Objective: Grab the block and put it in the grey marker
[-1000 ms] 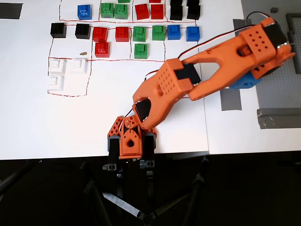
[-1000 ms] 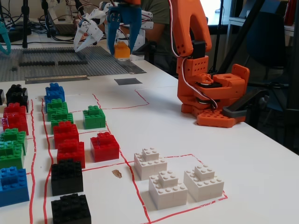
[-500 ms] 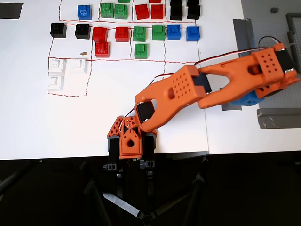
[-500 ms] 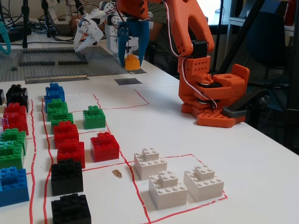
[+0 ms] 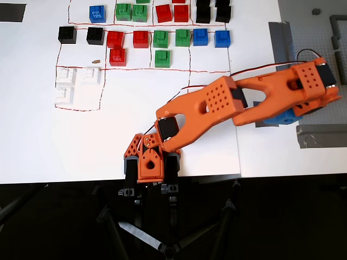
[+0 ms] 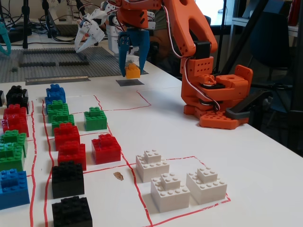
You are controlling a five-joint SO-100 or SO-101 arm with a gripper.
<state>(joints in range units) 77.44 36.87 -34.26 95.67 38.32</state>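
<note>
Nearest the lens in the fixed view, two black bricks [image 6: 71,196] are stacked in a column at about 7 o'clock, with three white bricks [image 6: 176,182] grouped at 5 o'clock inside a red-lined outline [image 6: 142,198]. Red bricks [image 6: 75,144], green bricks [image 6: 94,118] and blue bricks [image 6: 56,93] are ranged behind them toward 10 o'clock. The orange arm [image 6: 189,42] is seated on its base [image 6: 215,101] at 3 o'clock and is extended toward 12 o'clock. The gripper [image 6: 133,64] is shown with its blue fingers [image 6: 122,52] pinching the block [image 6: 132,71], which is held just above the grey marker [image 6: 129,82], not touching it. In the overhead view the gripper [image 5: 147,170] is found at 3 o'clock, the block being hidden beneath it.
</note>
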